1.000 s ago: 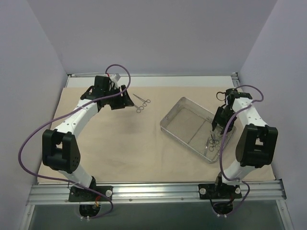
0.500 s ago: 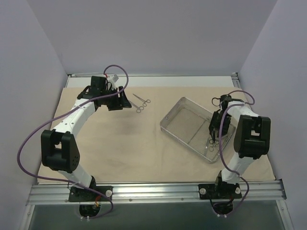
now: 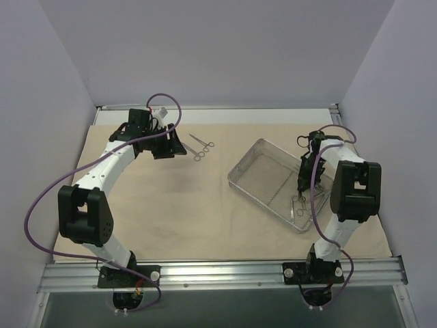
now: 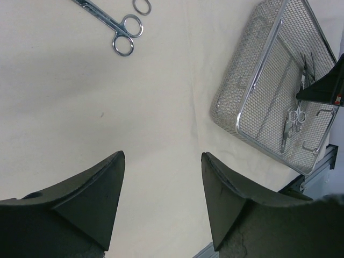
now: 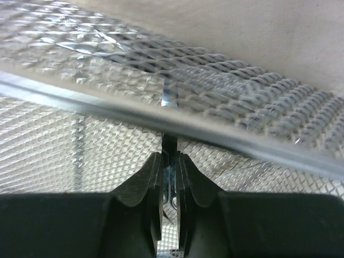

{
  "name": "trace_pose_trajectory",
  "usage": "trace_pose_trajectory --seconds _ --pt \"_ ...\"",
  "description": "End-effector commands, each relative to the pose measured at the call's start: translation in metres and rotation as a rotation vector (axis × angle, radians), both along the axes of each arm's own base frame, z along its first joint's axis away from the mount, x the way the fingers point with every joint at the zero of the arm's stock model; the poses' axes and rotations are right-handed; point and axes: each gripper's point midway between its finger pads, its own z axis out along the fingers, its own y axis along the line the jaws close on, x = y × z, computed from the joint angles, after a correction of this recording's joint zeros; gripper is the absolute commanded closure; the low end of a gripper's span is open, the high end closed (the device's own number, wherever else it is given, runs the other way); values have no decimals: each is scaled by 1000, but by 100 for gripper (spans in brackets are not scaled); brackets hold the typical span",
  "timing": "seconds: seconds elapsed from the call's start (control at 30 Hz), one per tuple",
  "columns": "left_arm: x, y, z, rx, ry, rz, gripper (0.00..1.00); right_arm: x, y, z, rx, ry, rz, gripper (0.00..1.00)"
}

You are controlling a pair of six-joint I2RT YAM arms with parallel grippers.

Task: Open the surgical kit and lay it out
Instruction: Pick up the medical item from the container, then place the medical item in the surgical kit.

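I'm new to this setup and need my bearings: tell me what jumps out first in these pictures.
The silver mesh tray sits skewed on the right of the beige cloth, with the right hand down inside it, pinched on a thin steel instrument. Across the cloth, a pair of scissors lies toward the far left, just beside the open left hand.

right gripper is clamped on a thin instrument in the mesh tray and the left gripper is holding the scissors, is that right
Not quite: the left gripper is open and holds nothing; the scissors lie on the cloth ahead of it, as the left wrist view shows. The right gripper is indeed shut on a thin instrument in the mesh tray.
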Motion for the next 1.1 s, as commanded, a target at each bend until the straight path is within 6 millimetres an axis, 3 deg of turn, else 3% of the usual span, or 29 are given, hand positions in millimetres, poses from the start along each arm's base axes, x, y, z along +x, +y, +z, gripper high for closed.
trace_pose_trajectory --seconds 0.0,0.23,0.3,0.53,0.7,0.93,1.07 --pt "4 -9 40 -76 -69 -18 33 12 11 48 24 -76 -13 100" --pt "0 -42 62 -213 -77 -116 31 24 62 104 150 -196 38 100" --pt "0 -59 77 -265 -102 -162 30 29 79 117 181 -230 67 100" --pt "-25 -143 91 -435 -52 -360 27 68 152 174 379 -399 212 100" --pt "-37 -188 92 -506 -24 -434 27 73 186 197 466 -429 317 100" --pt "-40 -214 87 -546 -7 -462 26 68 217 209 524 -441 397 100" --pt "-42 -219 84 -560 7 -462 27 64 220 208 524 -437 415 100"
